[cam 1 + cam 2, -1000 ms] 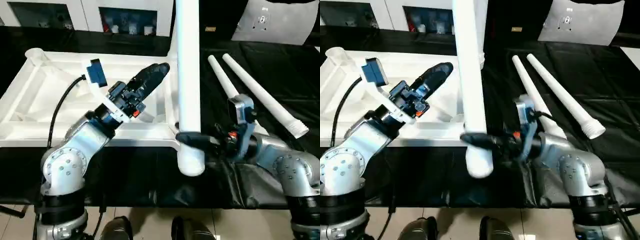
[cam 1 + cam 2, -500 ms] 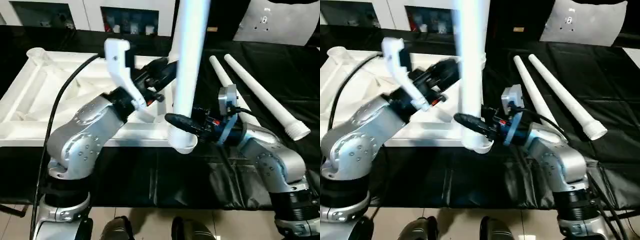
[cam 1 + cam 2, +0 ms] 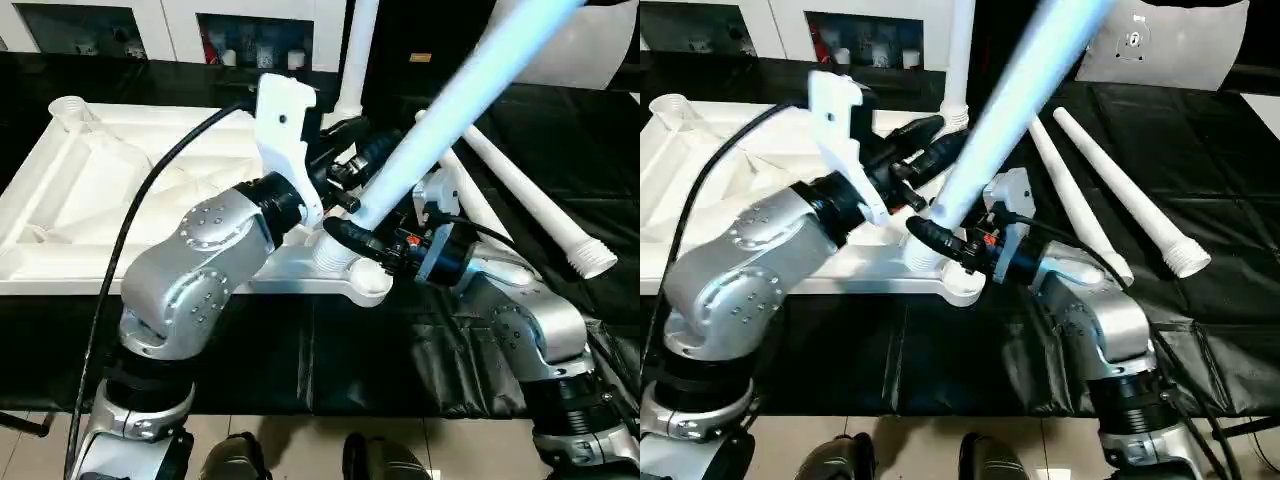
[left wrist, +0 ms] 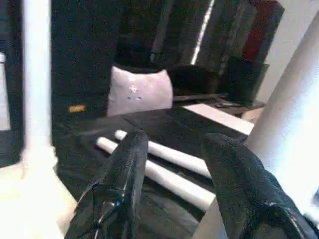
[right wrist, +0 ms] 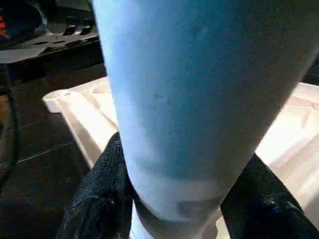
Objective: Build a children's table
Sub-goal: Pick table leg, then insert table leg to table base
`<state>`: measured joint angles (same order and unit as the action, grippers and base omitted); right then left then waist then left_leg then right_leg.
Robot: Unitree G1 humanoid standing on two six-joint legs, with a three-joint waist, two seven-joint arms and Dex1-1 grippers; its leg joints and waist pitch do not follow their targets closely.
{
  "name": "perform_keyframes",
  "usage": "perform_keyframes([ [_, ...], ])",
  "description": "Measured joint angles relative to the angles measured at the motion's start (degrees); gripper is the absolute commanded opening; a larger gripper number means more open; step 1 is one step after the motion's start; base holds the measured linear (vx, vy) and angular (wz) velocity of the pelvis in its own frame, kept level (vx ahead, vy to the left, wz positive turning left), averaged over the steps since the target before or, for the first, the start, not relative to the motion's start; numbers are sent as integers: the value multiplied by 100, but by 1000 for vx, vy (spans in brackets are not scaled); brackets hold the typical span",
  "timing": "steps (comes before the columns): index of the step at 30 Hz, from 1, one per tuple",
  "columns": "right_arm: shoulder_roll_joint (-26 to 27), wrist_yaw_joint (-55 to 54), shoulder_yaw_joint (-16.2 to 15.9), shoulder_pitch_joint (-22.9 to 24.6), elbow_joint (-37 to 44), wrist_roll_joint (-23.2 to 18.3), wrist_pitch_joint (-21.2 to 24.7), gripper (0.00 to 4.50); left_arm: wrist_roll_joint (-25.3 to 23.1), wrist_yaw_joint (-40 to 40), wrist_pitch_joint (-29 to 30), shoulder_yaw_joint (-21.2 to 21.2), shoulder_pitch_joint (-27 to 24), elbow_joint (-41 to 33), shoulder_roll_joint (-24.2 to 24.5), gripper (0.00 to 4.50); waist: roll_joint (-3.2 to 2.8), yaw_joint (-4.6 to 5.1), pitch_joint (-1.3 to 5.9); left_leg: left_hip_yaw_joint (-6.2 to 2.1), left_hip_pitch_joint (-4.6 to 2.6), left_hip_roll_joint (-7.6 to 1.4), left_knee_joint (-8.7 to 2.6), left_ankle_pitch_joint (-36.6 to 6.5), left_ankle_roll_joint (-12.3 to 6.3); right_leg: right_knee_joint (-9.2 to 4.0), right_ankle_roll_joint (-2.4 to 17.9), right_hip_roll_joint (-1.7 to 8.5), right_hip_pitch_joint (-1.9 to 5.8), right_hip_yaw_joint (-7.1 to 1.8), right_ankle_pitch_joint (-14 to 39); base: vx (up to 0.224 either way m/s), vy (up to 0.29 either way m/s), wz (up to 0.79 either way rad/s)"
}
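On the black bench (image 3: 300, 350), flipped upside down: white tabletop (image 3: 90, 200), ribbed underside up, round sockets at the corners. One leg (image 3: 355, 50) already upright in the far corner socket. Left claw (image 4: 174, 164) hanging half open, gripping nothing. Right claw (image 3: 350, 235) clamped round the fat end of a tilted leg (image 3: 460, 100), right above the near corner socket (image 3: 365, 285). Two spare legs (image 3: 540, 210) lying further right. Right wrist view: black fingers (image 5: 99, 194) hugging both sides of the tube.

Both forearms (image 3: 200, 270) silver, rounded, dotted with small screws. Black cable (image 3: 140, 205) loops along left arm (to a white wrist bracket (image 3: 285, 130)). Gripper fingers (image 4: 239, 174) black, textured.
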<state>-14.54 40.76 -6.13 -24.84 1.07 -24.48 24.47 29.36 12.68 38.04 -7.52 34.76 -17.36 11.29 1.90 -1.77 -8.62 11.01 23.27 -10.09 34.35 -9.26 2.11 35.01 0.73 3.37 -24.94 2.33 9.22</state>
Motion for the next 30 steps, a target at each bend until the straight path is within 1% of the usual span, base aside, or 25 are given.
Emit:
perform_keyframes([
  [4, -90, -350, 169, -21, -3, 70, 65, 188, -101, 356, -238, 355, -89, 380, 597, 282, -3, -3, -1, 0, -5, -2, -1, 2, 3, 2, -24, -2, -1, -1, 10, 0, 0, 0],
  [5, -89, -427, 244, -22, -3, 81, 59, 188, -117, 568, -327, 452, -120, 503, 805, 282, -3, -7, -1, 0, -5, -2, -1, 2, 3, 1, -24, -2, 0, -2, 11, 0, 0, 0],
  [7, -91, -509, 374, -21, -3, 129, 15, 188, -173, 880, -405, 543, -162, 683, 1096, 282, -3, -8, -1, 2, -4, 0, -2, 1, 2, 0, 6, -2, 0, -4, -7, 0, 0, 0],
  [9, -94, -608, 498, -22, 3, 158, 10, 188, -233, 1339, -564, 497, -243, 866, 1384, 282, -10, -20, -3, 2, -4, 0, -3, 0, 2, -3, 7, -1, 1, -4, -8, 0, 0, 0],
  [12, -174, -790, 566, -22, 51, 148, 307, 188, -414, 2210, -823, 134, -399, 1239, 1880, 282, -28, -36, -11, 3, -5, 1, -6, 0, 2, -3, 8, -1, 1, -6, -8, 0, 0, 0],
  [15, -262, -854, 577, -19, 52, 139, 551, 188, -481, 3014, -1009, -308, -556, 1413, 2079, 282, -37, -38, -17, 6, -6, 1, -7, 1, 3, -1, 9, 0, -1, -8, -9, 0, 0, 0],
  [17, -268, -914, 583, 5, 95, 110, 688, 188, -562, 3649, -1158, -714, -559, 1443, 2252, 282, -45, -34, -21, 8, -13, 1, -11, 1, 4, 1, 10, 0, 1, -10, -10, 0, 0, 0],
  [19, -327, -881, 583, 66, 184, 50, 793, 188, -675, 4099, -1333, -985, -533, 1556, 2315, 282, -56, -33, -25, 9, -16, 1, -12, 2, 4, 1, 10, 0, 2, -10, -10, 0, 0, 0],
  [20, -395, -824, 577, 89, 274, 39, 861, 188, -780, 4257, -1436, -1117, -520, 1693, 2328, 282, -71, -30, -34, 11, -17, 1, -12, 2, 5, 2, 13, 0, 2, -13, -11, 0, 0, 0],
  [22, -473, -758, 566, 102, 358, 54, 859, 188, -989, 4411, -1625, -1273, -465, 1963, 2326, 282, -77, -21, -37, 13, -19, 1, -12, 3, 7, 4, 15, 0, 1, -14, -13, 0, 0, 0],
  [23, -528, -709, 554, 147, 403, 129, 698, 188, -1138, 4484, -1760, -1381, -376, 2182, 2317, 250, -77, -19, -37, 13, -20, 0, -13, 4, 8, 5, 15, 0, 1, -13, -13, 0, 0, 0],
  [26, -511, -697, 554, 287, 547, 251, 370, 188, -1415, 4654, -2078, -1493, -183, 2609, 2315, 242, -85, -15, -40, 14, -22, 0, -14, 4, 9, 4, 15, 0, 1, -15, -13, 0, 0, 0],
  [27, -497, -716, 555, 294, 568, 253, 352, 188, -1470, 4671, -2126, -1519, -132, 2709, 2306, 242, -86, -4, -40, 15, -22, 0, -14, 4, 9, 4, 15, 0, 0, -16, -13, 0, 0, 0],
  [29, -491, -735, 569, 381, 713, 215, 376, 188, -1638, 4706, -2369, -1565, -10, 3050, 2226, 208, -87, -9, -41, 15, -21, 0, -15, 4, 8, 2, 15, 0, 0, -15, -13, 0, 0, 0],
  [30, -477, -732, 569, 419, 777, 172, 392, 188, -1698, 4706, -2439, -1584, 5, 3162, 2208, 200, -87, -6, -41, 15, -21, 0, -17, 4, 8, 1, 15, 0, 0, -15, -13, 0, 0, 0],
])
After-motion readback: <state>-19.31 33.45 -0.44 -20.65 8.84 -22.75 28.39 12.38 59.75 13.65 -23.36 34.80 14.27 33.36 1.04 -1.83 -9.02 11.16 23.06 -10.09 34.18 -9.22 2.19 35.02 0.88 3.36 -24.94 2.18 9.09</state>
